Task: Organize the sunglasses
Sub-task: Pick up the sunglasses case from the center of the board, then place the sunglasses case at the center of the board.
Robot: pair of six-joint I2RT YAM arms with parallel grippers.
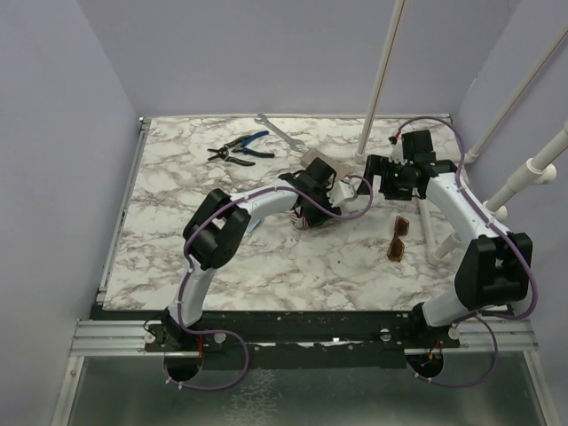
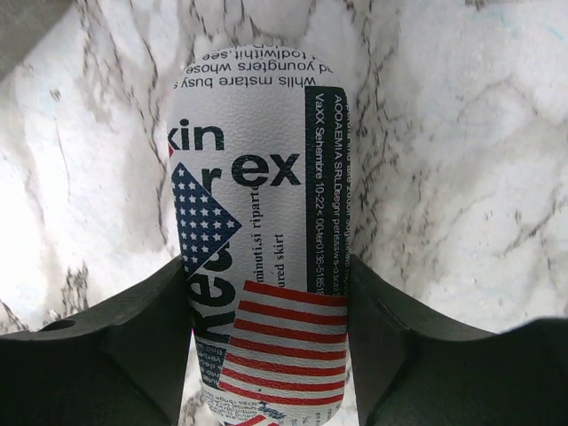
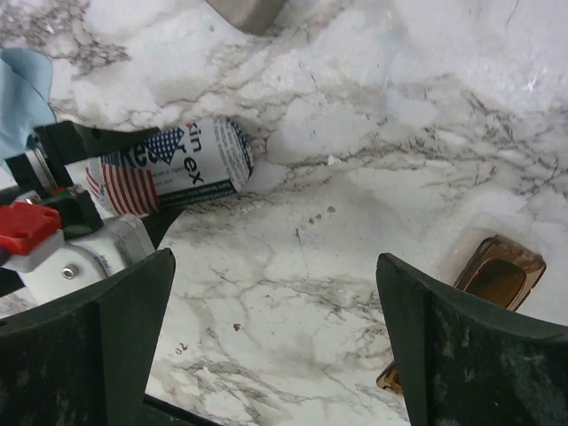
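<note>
Your right pincer (image 3: 275,259) hangs spread wide above the worktop (image 1: 177,204) with nothing between its fingers. The sunglasses (image 3: 499,277) lie flat on the marble just beside its right finger in the wrist view, toward the right side of the worktop near that arm, and nothing touches them. So the main job is not yet done: the amber-lensed pair is neither picked up nor put away.

Farther out, toward the middle, your left pincer (image 2: 264,266) is closed onto the printed case (image 2: 266,177), one finger pressed to each long side of it. The case, white with newsprint lettering and a flag pattern, looks shut from both wrist views, so it probably needs opening before anything goes in. It sits well apart from the glasses.

A light blue cloth (image 3: 19,89) shows at the edge of the right wrist view, behind the left pincer. Pliers (image 1: 240,149) and a wrench (image 1: 280,131) lie at the far side, away from all of this.

As I judge it, one thing is secured, the case; grasping the glasses and stowing them remain.
</note>
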